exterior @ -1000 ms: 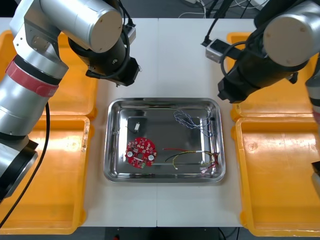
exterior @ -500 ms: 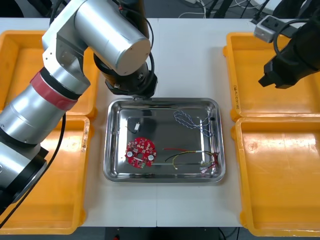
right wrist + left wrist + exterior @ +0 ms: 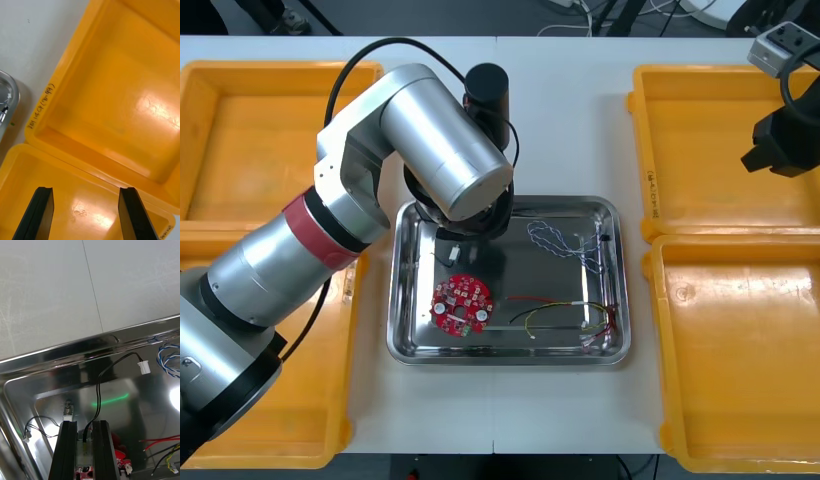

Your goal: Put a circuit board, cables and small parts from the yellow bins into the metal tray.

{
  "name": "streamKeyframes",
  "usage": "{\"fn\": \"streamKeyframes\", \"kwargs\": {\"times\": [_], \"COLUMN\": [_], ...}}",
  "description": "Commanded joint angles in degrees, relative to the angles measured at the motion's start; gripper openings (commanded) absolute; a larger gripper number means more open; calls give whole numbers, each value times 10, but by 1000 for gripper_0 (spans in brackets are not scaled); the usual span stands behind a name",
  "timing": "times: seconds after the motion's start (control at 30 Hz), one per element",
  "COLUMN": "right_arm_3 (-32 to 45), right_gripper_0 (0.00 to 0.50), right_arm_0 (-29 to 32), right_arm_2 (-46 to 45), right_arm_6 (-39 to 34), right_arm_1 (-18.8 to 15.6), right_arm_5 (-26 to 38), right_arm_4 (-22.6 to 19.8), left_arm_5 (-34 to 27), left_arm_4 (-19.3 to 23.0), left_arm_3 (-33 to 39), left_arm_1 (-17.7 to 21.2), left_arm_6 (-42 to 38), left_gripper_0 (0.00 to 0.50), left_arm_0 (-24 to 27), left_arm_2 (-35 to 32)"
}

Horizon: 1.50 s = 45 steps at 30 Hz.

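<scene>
Where the left gripper (image 3: 84,425) hangs over the far left corner of the metal tray (image 3: 505,358), its two fingers stand close together. They are pinched on one end of a black cable (image 3: 98,390), which loops up from between them to a white plug (image 3: 143,368) hanging above the tray floor. Just beside the fingers sits one small metal part (image 3: 68,411), with a second, thinner black cable (image 3: 26,438) toward the tray's left edge. Farther out, the tray holds one round red circuit board (image 3: 461,305) near its front left corner. One twisted blue and white cable (image 3: 555,240) lies by the far right corner and one red and yellow cable (image 3: 560,312) along the front edge. Four yellow bins (image 3: 240,140) flank the tray, two at each side edge of the table (image 3: 560,120). The right gripper (image 3: 85,191) is over the right-side bins, fingers spread wide, holding nothing.
</scene>
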<state>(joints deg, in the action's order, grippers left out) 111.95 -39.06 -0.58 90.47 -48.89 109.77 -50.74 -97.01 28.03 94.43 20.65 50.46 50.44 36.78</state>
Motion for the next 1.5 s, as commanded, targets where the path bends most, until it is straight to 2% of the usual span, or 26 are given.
{"fn": "streamKeyframes", "kwargs": {"times": [0.03,0.27,0.43,0.6,0.9,1.2,1.4,1.47,1.5], "right_arm_3": [27,51,63,70,91,91,91,89,86], "right_gripper_0": [500,500,500,500,500,500,500,500,500], "right_arm_0": [33,82,108,133,195,248,258,261,261], "right_arm_2": [-28,-49,-52,-58,-92,-140,-144,-144,-144], "right_arm_6": [-26,-53,-103,-122,-135,-152,-216,-237,-243], "right_arm_1": [-36,-38,-40,-42,-79,-87,-88,-88,-88], "right_arm_5": [2,2,2,2,2,-3,-11,-14,-16], "right_arm_4": [6,26,15,10,-16,-35,-30,-30,-32], "left_arm_5": [31,57,73,80,129,130,130,133,133], "left_arm_4": [-19,-39,-54,-57,-70,-69,-69,-67,-66], "left_arm_3": [20,20,17,10,-36,-36,-36,-36,-36], "left_arm_1": [-18,-18,-18,-18,-18,-18,-18,-18,-18], "left_arm_6": [-88,-108,-119,-121,-120,-121,-121,-122,-122], "left_gripper_0": [0,0,0,0,0,0,1,11,88], "left_arm_0": [-17,-39,-51,-53,-53,-53,-53,-53,-53], "left_arm_2": [30,54,66,69,73,73,73,73,73]}}
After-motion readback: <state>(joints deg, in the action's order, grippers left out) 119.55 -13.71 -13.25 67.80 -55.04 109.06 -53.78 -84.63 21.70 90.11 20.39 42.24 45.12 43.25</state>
